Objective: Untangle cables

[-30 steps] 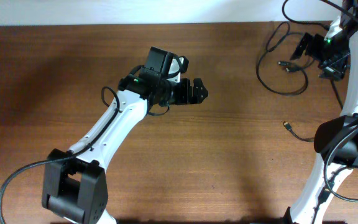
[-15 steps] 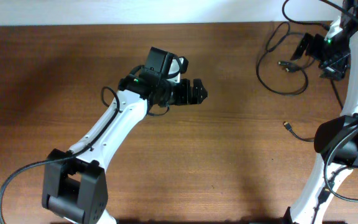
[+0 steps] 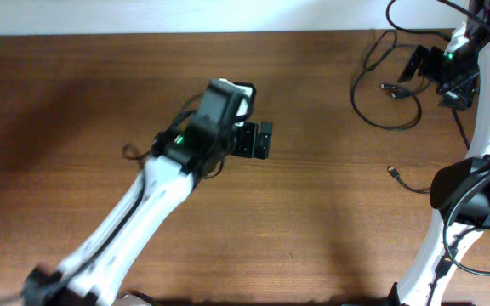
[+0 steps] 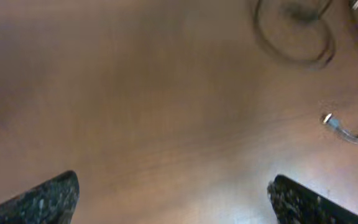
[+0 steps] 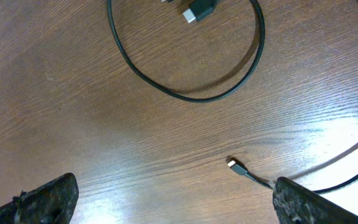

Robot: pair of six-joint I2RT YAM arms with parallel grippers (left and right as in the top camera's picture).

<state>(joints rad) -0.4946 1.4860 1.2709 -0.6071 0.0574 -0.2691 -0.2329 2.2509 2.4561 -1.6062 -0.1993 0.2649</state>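
Note:
The cables lie at the table's far right. One forms a thin black loop (image 3: pixel 383 100) with a dark plug (image 3: pixel 389 87) inside it; it is also in the right wrist view as the loop (image 5: pixel 185 93) with the plug (image 5: pixel 197 11). A second cord ends in a small light-tipped plug (image 3: pixel 392 172), which the right wrist view shows near my right finger (image 5: pixel 232 163). My right gripper (image 3: pixel 429 78) hovers open just right of the loop, nothing between its fingers (image 5: pixel 173 202). My left gripper (image 3: pixel 264 141) is open over bare wood mid-table (image 4: pixel 173 199), far from the cables.
The left wrist view is blurred; it shows the loop (image 4: pixel 294 37) and the small plug (image 4: pixel 328 118) far off. The thick black wires of the right arm (image 3: pixel 470 178) run along the right edge. The brown wooden table (image 3: pixel 75 102) ends at a white wall behind.
My left arm has swung and looks motion-blurred, its gripper shifting slightly left and up. The right arm and the cables have not moved.

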